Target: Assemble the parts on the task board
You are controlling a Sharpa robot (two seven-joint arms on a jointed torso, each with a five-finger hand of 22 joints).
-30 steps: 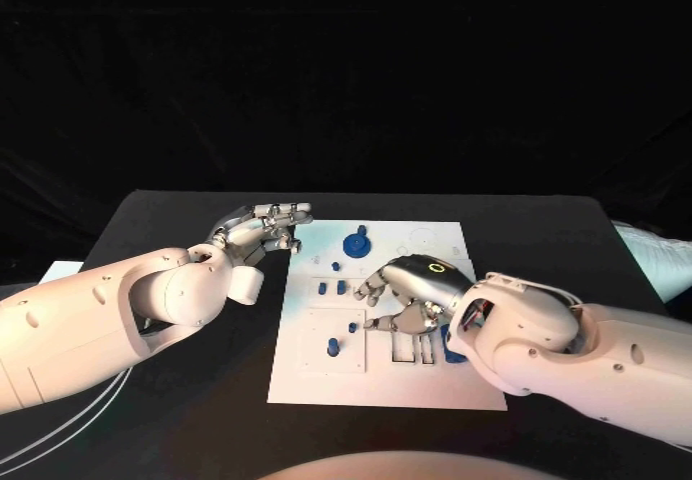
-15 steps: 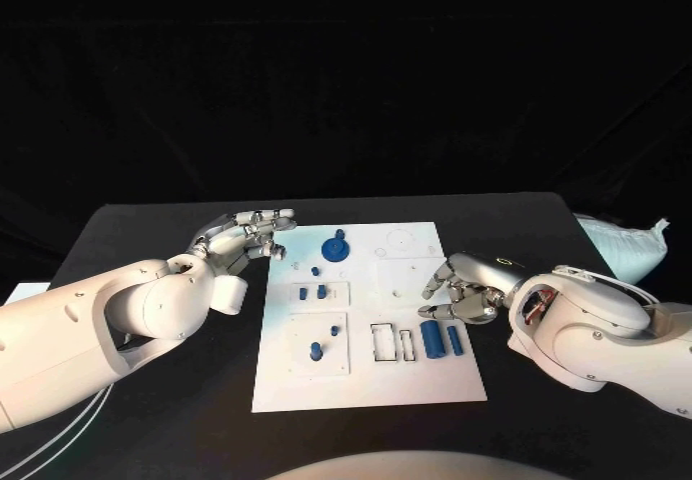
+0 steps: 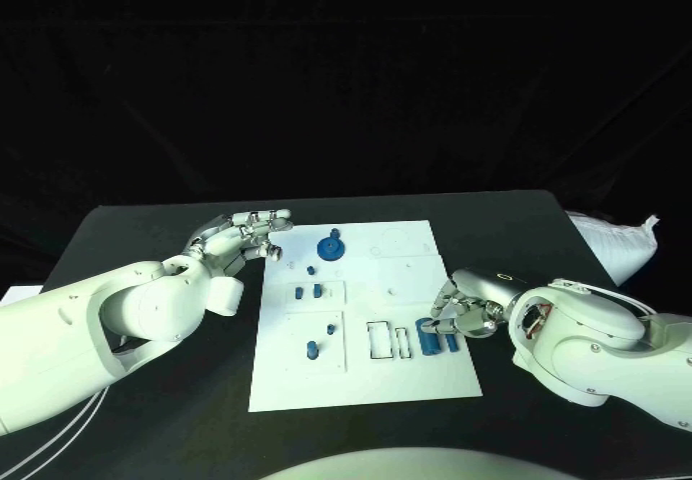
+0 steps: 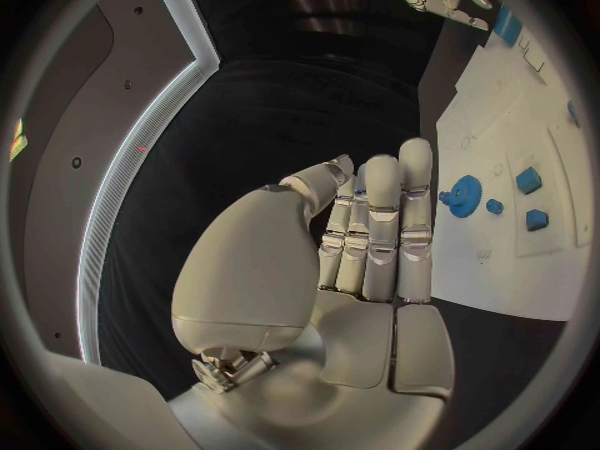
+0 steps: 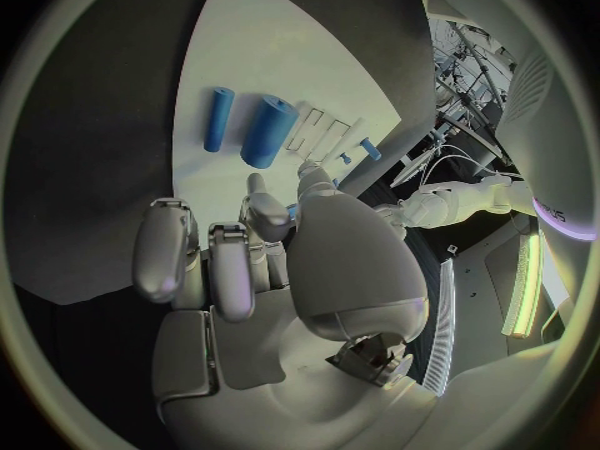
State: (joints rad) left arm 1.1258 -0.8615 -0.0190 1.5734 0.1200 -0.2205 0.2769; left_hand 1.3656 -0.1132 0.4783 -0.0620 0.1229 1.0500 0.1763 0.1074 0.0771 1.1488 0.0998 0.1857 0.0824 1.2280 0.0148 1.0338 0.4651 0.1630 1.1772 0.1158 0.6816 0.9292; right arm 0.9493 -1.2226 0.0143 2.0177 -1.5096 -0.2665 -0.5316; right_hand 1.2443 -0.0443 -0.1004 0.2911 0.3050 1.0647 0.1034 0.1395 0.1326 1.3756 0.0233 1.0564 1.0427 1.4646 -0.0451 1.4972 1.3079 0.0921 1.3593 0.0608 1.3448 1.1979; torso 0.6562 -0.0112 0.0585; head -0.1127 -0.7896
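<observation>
The white task board (image 3: pixel 389 380) lies mid-table. A blue round gear-like part (image 3: pixel 332 247) sits near its far edge, with several small blue pieces (image 3: pixel 307 292) below it. Two blue cylinders (image 3: pixel 437 338), one thick (image 5: pixel 269 130) and one thin (image 5: pixel 219 118), lie by the rectangular slots. My right hand (image 3: pixel 464 306) hovers at the board's right edge just beside the cylinders, fingers loosely bent, holding nothing. My left hand (image 3: pixel 240 238) stays off the board's far left corner with straight fingers (image 4: pixel 381 230) and an empty palm, near the gear (image 4: pixel 465 192).
A white bag (image 3: pixel 623 246) lies at the table's right edge. Black table surface (image 3: pixel 173 400) stretches on both sides of the board. The slots (image 3: pixel 389 339) sit left of the cylinders.
My right hand has drawn back from over the slots to the board's right edge, uncovering the two cylinders. The left hand has barely moved. The camera has shifted.
</observation>
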